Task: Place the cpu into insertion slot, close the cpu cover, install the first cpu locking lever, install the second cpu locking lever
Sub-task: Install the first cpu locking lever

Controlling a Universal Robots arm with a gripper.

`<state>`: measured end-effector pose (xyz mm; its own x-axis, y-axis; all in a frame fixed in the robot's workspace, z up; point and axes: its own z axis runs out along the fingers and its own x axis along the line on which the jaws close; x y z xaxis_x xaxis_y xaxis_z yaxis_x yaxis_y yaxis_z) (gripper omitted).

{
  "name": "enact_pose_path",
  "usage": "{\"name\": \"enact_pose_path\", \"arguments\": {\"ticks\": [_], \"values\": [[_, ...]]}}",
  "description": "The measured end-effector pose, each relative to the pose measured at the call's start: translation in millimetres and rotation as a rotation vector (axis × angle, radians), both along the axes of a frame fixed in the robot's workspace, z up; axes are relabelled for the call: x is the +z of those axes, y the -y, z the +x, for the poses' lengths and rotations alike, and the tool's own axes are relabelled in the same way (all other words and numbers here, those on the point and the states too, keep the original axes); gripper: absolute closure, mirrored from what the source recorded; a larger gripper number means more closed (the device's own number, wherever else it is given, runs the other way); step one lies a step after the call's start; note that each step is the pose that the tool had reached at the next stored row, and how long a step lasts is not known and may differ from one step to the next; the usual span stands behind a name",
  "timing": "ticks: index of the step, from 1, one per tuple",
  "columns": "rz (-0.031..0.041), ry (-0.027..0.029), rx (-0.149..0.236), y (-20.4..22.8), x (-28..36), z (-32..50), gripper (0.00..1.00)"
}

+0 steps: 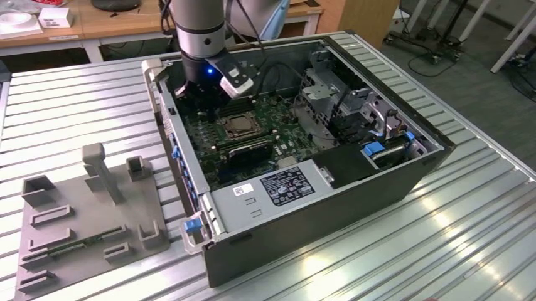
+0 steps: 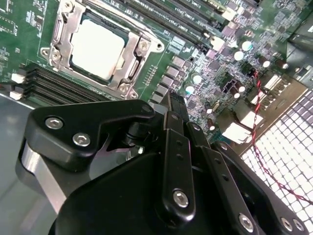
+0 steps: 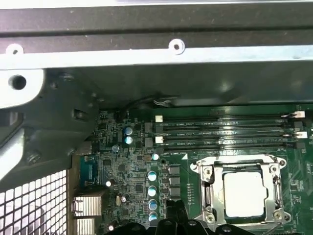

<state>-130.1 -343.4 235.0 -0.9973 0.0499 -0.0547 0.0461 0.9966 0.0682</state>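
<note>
- The cpu [image 2: 98,49] sits in its socket on the motherboard [image 2: 14,24], the cpu cover [image 2: 136,58] lying flat around it.
- The jaws are together, holding nothing, above the motherboard just beside the socket, apart from the cpu.
- Memory slots [image 3: 220,132] run along one socket edge; the case wall [image 3: 146,54] stands beyond them.
- Low capacitors [image 3: 152,176] dot the motherboard near the jaws.

Cpu [image 2: 98,48]: pale square, seated flat in socket [image 2: 58,54]. Cover [image 2: 138,51]: silver frame, down flat around it.
</note>
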Motion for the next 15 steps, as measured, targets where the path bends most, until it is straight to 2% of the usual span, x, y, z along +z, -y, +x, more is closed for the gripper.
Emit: {"name": "enact_pose_path", "arguments": {"ticks": [2, 4, 5, 8, 12, 13, 15], "values": [[0.0167, 0.0049, 0.000, -0.2, -0.2, -0.1, 0.89], [0.0352, 0.0132, 0.000, -0.2, -0.2, -0.2, 0.89], [0.0395, 0.0170, 0.000, -0.2, -0.1, -0.3, 0.89], [0.0463, 0.0285, 0.000, -0.2, 0.5, -0.2, 0.89], [0.0483, 0.0400, 0.000, -0.3, 3.3, -0.2, 0.89], [0.0483, 0.0422, 0.000, -0.2, 3.8, -0.2, 0.89], [0.0485, 0.0428, 0.001, -0.3, 3.8, -0.2, 0.89]]}}
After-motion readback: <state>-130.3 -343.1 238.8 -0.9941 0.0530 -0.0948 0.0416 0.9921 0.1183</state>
